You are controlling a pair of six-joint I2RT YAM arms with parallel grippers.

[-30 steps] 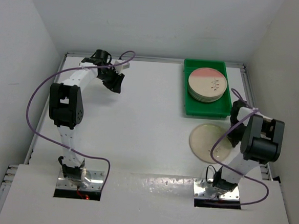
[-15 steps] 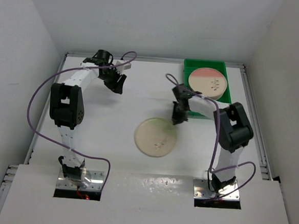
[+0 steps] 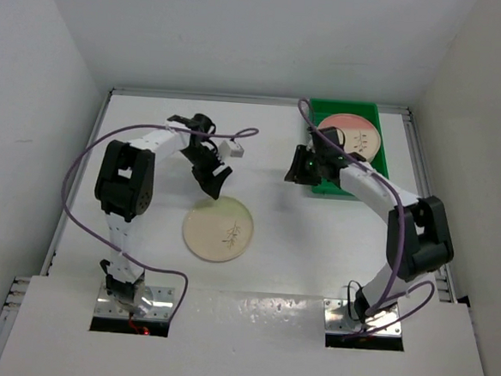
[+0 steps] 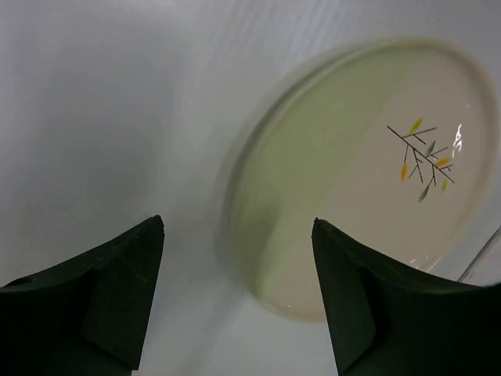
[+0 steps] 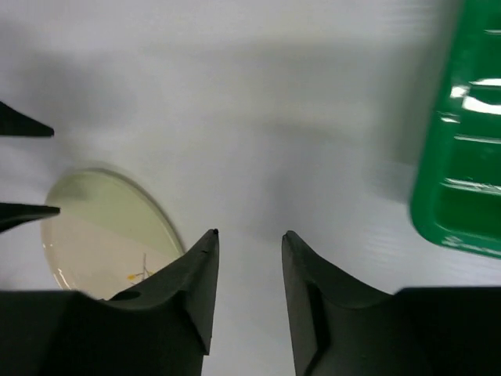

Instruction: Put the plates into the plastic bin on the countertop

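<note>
One cream plate (image 3: 218,228) with a green segment and a sprig drawing lies flat on the white countertop (image 3: 306,252), left of centre. My left gripper (image 3: 212,178) hangs just behind it, open and empty. In the left wrist view its gripper (image 4: 237,229) straddles the plate's (image 4: 368,172) near rim from above. My right gripper (image 3: 302,168) is open and empty beside the left wall of the green plastic bin (image 3: 344,108). A stack of plates with a pink-segment plate (image 3: 350,136) on top lies in the bin. The right wrist view shows its gripper (image 5: 249,235) over bare countertop, the plate (image 5: 102,235) at lower left and the bin (image 5: 462,157) at right.
White walls close in the countertop at the back and both sides. Purple cables loop from both arms over the surface. The left gripper's fingertips (image 5: 31,210) show at the left edge of the right wrist view.
The loose plate has slid from the front right, across the middle, to left of centre. My right arm swung left, then back toward the bin. My left gripper came from the back left to the plate.
</note>
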